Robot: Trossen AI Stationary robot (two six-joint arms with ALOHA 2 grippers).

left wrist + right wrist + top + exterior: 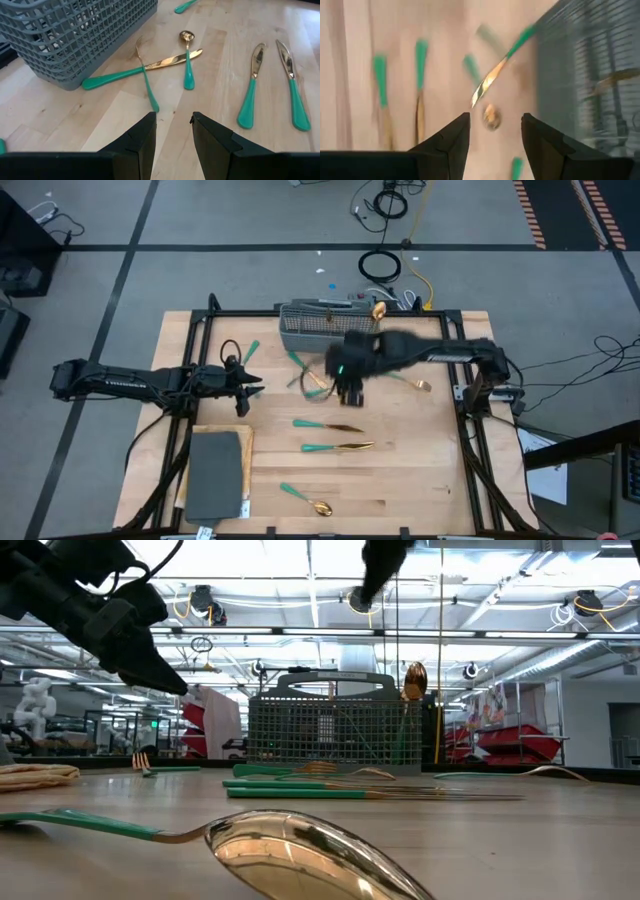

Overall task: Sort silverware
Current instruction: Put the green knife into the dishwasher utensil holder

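The grey mesh plastic caddy [318, 327] stands at the far middle of the pale wooden counter [420, 470], and one gold-headed spoon [378, 309] already stands upright in it, head up, so the caddy looks to be where the pieces are sorted to. The rest of the teal-handled, gold-headed silverware lies loose on the counter. A small tangle sits just in front of the caddy: a knife [145, 68], a fork [146, 80] and a little spoon [187, 60] crossing one another. Two more knives [340, 437] lie side by side nearer the middle, and a spoon [306, 499] rests close to the near edge.

The right hand [350, 394] moves quickly above that tangle, its fingers [451, 137] parted with nothing between them; its wrist view is smeared, so I cannot say exactly which piece sits under it, though it seems lined up over the little spoon. That speed fits a pass over the tangle, not yet a reach for a piece in it.

The left hand [252, 388] waits at the left of the counter, pointed toward the pile, fingers [141, 140] apart and empty. Near it lies a dark grey flat pad [215, 473], with another teal-handled piece [249, 351] just beyond the hand.
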